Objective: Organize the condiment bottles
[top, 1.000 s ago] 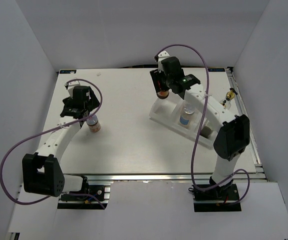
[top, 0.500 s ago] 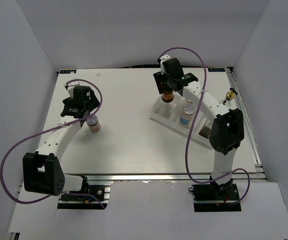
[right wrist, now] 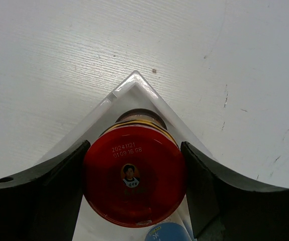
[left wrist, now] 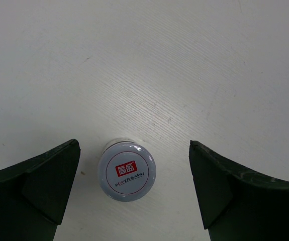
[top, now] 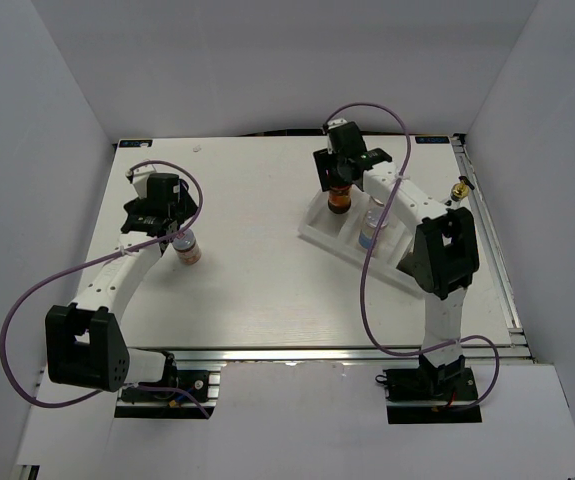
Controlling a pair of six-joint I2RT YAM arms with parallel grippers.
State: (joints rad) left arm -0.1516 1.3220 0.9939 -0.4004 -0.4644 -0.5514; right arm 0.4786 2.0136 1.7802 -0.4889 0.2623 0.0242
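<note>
A silver-lidded jar (left wrist: 126,169) with a red label on its lid stands on the white table, on the left (top: 189,250). My left gripper (left wrist: 134,188) hangs over it, open, with the jar between its fingers (left wrist: 43,186) and nearer the left one, touching neither. My right gripper (right wrist: 134,183) is shut on the red-lidded jar (right wrist: 134,175), which sits in the far end compartment of the white tray (right wrist: 152,98). From above, this jar (top: 339,203) is under the right gripper (top: 339,188). A blue-labelled bottle (top: 371,227) stands in the tray's middle compartment.
A gold-topped bottle (top: 457,190) stands near the table's right edge. The white tray (top: 314,232) lies at an angle right of centre, partly under the right arm. Purple cables loop above both arms.
The right gripper has carried the red-lidded jar a little right and down into the tray's end compartment, and its arm has folded inward. The left arm and silver-lidded jar have not moved.
</note>
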